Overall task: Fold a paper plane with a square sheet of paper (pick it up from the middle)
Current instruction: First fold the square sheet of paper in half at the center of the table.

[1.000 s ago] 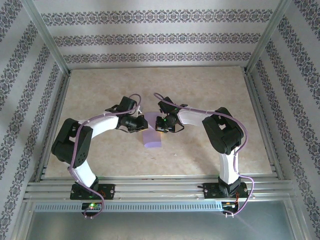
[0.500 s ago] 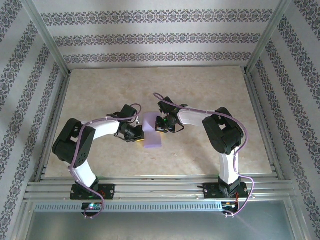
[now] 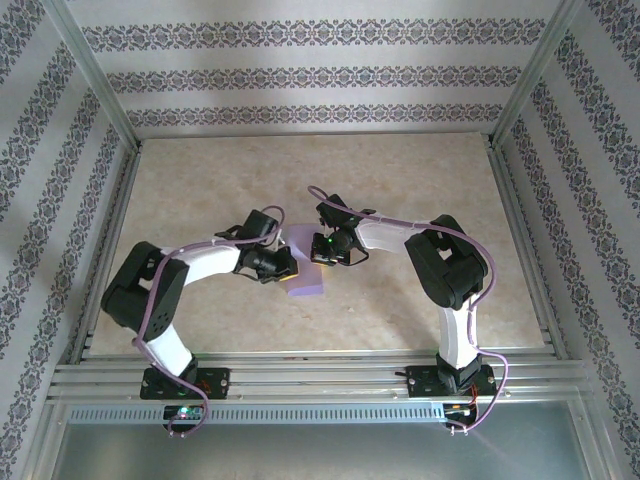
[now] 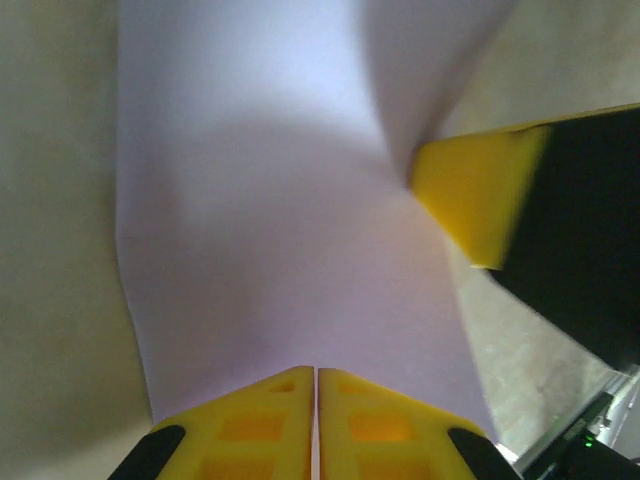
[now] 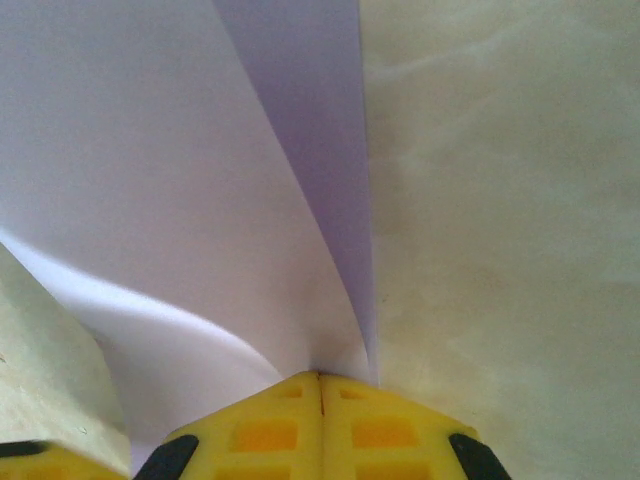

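Note:
The square sheet of paper [image 3: 308, 282], pale lavender, lies bent and partly folded on the beige table between my two arms. My right gripper [image 3: 318, 255] is shut on its far right part. In the right wrist view two layers of the paper [image 5: 150, 180] run together into that gripper [image 5: 320, 376]. My left gripper [image 3: 288, 268] is shut, its tips over the sheet's left side. In the left wrist view the paper [image 4: 270, 220] runs under its tips [image 4: 316, 372]. One yellow finger of the right gripper [image 4: 470, 195] touches the sheet's far right edge. The paper plane is out of view.
The marbled beige tabletop [image 3: 420, 180] has free room all round the paper. Aluminium rails [image 3: 300, 375] run along the near edge by the arm bases. Patterned walls [image 3: 300, 75] close in the back and both sides.
My left gripper, shut throughout, swung nearer and then rightward onto the paper's left side. Less of the sheet shows from above. The right arm has stayed put.

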`<state>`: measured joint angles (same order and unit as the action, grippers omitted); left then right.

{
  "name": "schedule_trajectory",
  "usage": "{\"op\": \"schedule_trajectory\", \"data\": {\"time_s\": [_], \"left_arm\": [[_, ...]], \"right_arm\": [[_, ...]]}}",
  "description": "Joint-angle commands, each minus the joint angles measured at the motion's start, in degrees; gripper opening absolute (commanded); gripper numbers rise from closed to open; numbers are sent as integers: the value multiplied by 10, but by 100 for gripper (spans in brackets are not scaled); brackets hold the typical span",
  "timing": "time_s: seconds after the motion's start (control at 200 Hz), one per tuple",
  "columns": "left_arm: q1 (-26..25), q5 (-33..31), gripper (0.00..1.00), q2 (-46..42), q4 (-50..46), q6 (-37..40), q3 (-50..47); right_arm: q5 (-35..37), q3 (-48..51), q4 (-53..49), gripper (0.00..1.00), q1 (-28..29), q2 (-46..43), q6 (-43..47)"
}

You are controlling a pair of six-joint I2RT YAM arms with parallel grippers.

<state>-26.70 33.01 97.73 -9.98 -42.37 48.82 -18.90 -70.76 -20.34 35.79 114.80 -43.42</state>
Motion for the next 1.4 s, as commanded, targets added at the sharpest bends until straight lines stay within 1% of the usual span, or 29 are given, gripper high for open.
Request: {"op": "schedule_trajectory", "data": {"time_s": [0.0,0.145,0.28,0.39,0.59,0.64,0.729,0.849,0.939,1.059,1.179,1.269,1.399], "left_arm": [[-10,3,11,6,22,-21,-18],[-18,-26,10,-1,-11,-1,-45],[-18,-54,11,-31,-54,27,-72],[-20,-53,11,-56,-74,44,-97],[-32,-43,11,-112,-81,56,-150],[-29,-50,11,-132,-94,65,-149],[-12,-45,12,-166,-103,76,-125],[24,-10,12,-187,-55,77,-81],[39,-12,11,-161,-6,70,-47],[43,-13,10,-70,6,78,19],[43,12,10,2,37,76,63],[42,11,10,29,33,85,82],[45,-1,10,49,32,92,78]], "right_arm": [[97,51,-90,1,5,81,-7],[96,51,-87,1,5,88,-11],[98,51,-88,1,6,91,-14],[98,53,-87,1,6,94,-17],[103,54,-82,1,6,94,-20],[104,55,-82,1,6,92,-19],[105,56,-84,1,6,91,-15],[107,58,-86,1,7,90,-11],[105,58,-86,1,7,90,-5],[102,56,-88,1,7,89,0],[98,53,-90,1,7,90,4],[99,53,-92,1,6,90,7],[98,50,-95,1,6,91,7]]}}
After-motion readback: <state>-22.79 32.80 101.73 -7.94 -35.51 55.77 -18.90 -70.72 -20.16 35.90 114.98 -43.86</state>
